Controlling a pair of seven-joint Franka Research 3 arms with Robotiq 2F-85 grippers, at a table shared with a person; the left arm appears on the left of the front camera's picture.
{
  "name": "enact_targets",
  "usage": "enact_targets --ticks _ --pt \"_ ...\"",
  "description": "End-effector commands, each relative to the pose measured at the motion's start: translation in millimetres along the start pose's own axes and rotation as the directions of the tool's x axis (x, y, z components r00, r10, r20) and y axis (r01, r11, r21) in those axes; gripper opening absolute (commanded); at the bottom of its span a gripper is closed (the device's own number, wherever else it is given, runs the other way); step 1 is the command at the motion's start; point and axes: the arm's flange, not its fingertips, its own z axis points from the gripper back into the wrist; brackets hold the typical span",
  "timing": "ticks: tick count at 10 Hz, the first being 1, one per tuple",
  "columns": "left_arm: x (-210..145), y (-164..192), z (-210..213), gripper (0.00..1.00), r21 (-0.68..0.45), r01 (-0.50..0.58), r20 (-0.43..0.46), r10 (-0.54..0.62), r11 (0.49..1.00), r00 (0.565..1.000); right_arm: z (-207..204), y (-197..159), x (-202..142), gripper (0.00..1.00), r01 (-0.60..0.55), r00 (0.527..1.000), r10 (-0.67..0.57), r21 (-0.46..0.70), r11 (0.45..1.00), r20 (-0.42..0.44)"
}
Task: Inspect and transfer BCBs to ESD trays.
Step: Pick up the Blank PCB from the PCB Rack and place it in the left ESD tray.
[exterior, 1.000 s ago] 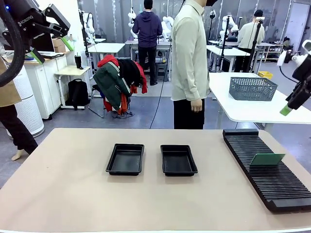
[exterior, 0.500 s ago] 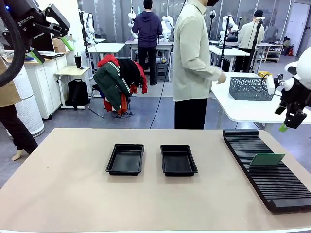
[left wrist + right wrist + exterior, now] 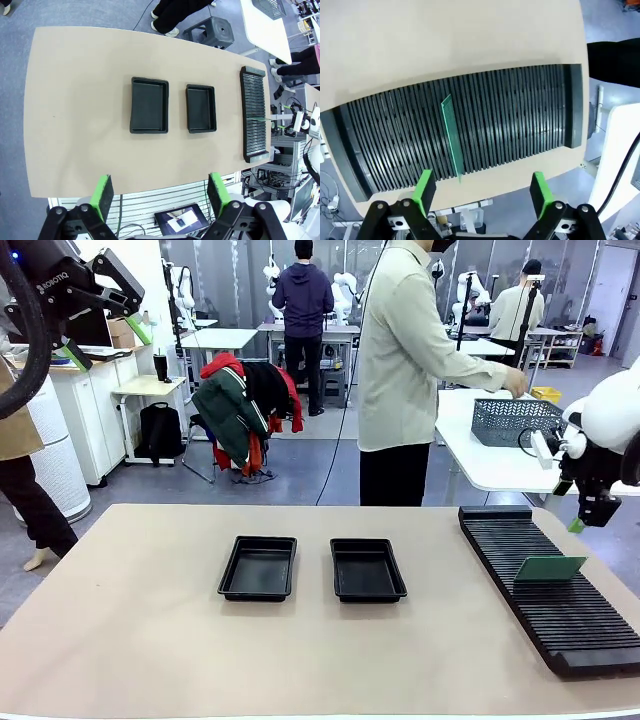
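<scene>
A single green BCB point(image 3: 549, 568) stands on edge in a slot of the long black ribbed rack point(image 3: 575, 625) at the table's right. In the right wrist view the BCB point(image 3: 452, 135) is a thin strip, slightly left of centre. My right gripper point(image 3: 585, 522) hangs open above the rack's far right edge, its fingers point(image 3: 425, 187) empty and well above the board. Two empty black ESD trays point(image 3: 259, 567) point(image 3: 367, 569) lie side by side mid-table. My left gripper point(image 3: 108, 340) is raised high at the far left, open and empty, looking down on both trays point(image 3: 149, 105) point(image 3: 201, 108).
A person stands at the table's far side, turned right, with one hand point(image 3: 515, 385) reaching over a grey mesh basket point(image 3: 518, 422) on a white side table. Bare tan tabletop point(image 3: 130, 630) surrounds the trays.
My right arm has swung in from the right edge and come down toward the rack's far end. The person has turned and stretched an arm to the basket. The left arm has stayed still.
</scene>
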Motion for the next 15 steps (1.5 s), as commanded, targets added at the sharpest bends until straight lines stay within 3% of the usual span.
enact_targets --ticks 1,6,15 --pt "0 0 0 1.00 -0.004 -0.002 -0.001 0.002 1.000 1.000 -18 -1 -3 1.00 -0.044 0.998 0.044 0.003 0.999 -0.052" --pt "0 0 0 1.00 -0.004 -0.002 -0.001 0.002 1.000 1.000 -57 9 -14 1.00 -0.082 0.994 0.084 0.027 0.996 -0.067" --pt "0 0 0 1.00 -0.004 -0.002 -0.001 0.002 1.000 1.000 -101 29 -30 1.00 -0.115 0.992 0.115 0.002 0.993 0.053"
